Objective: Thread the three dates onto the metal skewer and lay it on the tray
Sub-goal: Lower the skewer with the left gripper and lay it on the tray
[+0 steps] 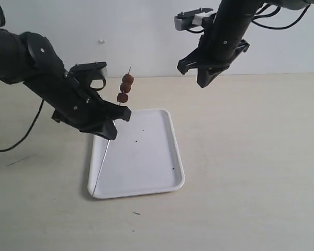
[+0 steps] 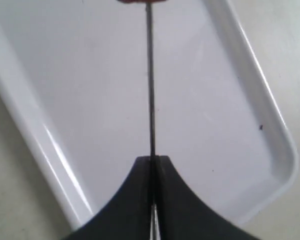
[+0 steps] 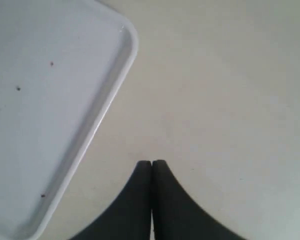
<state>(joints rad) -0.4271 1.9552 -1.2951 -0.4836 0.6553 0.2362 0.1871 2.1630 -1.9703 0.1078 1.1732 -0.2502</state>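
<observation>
Three reddish-brown dates sit stacked on the upper part of the thin metal skewer. My left gripper is shut on the skewer just below them and holds it tilted over the left side of the white tray. The skewer's lower end reaches the tray's near left corner. In the left wrist view the skewer runs out from the shut gripper over the tray, with a date at the frame edge. My right gripper hangs shut and empty, high at the back right.
In the right wrist view the shut gripper is over bare beige table beside the tray's rim. A few dark specks dot the tray. A pale wall stands behind the table.
</observation>
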